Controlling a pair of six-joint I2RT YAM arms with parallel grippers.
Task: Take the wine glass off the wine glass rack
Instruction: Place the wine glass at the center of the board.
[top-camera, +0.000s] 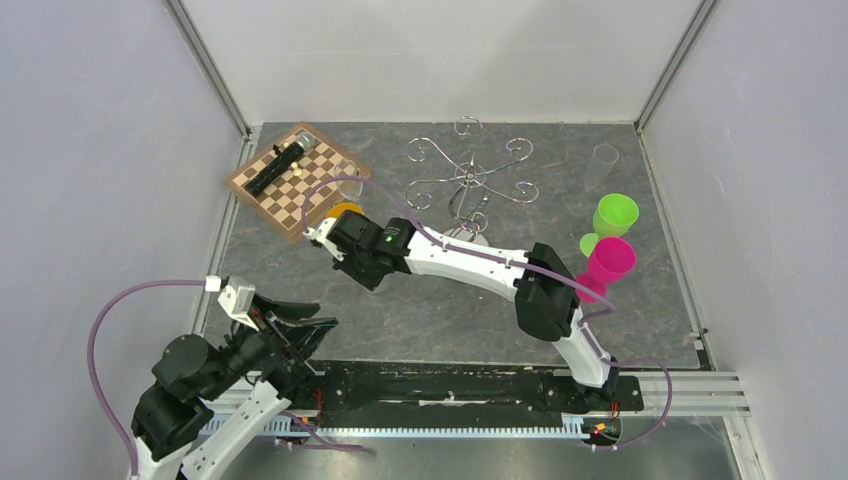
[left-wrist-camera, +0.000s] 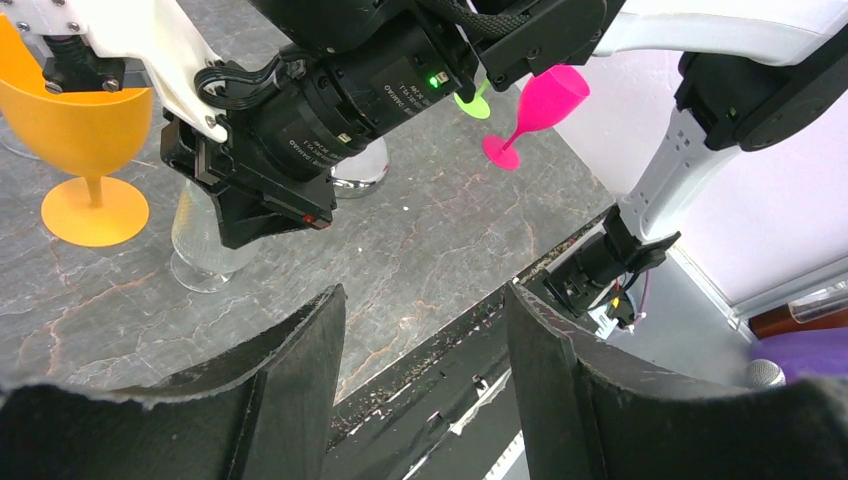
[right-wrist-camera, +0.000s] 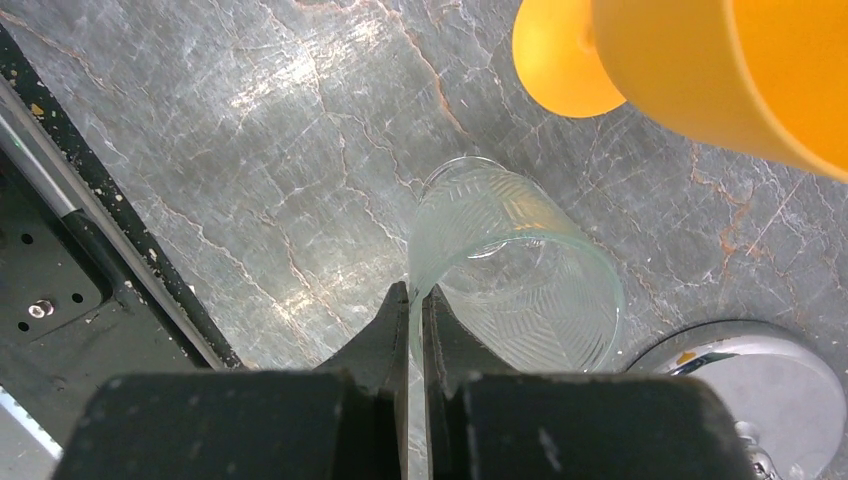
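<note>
The chrome wine glass rack (top-camera: 468, 178) stands at the back middle of the table, its scroll arms bare; its domed base shows in the right wrist view (right-wrist-camera: 760, 390). My right gripper (right-wrist-camera: 415, 295) is shut on the rim of a clear patterned wine glass (right-wrist-camera: 520, 270), one finger inside and one outside. In the left wrist view this glass (left-wrist-camera: 205, 240) is upright with its foot down at the table, beside the rack's base (left-wrist-camera: 360, 170). My right gripper (top-camera: 325, 238) is left of the rack. My left gripper (left-wrist-camera: 425, 290) is open and empty near the front left (top-camera: 310, 325).
An orange plastic goblet (top-camera: 345, 211) stands just beyond the right gripper. A chessboard (top-camera: 295, 180) with a black object lies at the back left. Green (top-camera: 615, 214) and pink (top-camera: 610, 260) goblets stand at the right, a clear glass (top-camera: 605, 155) behind them.
</note>
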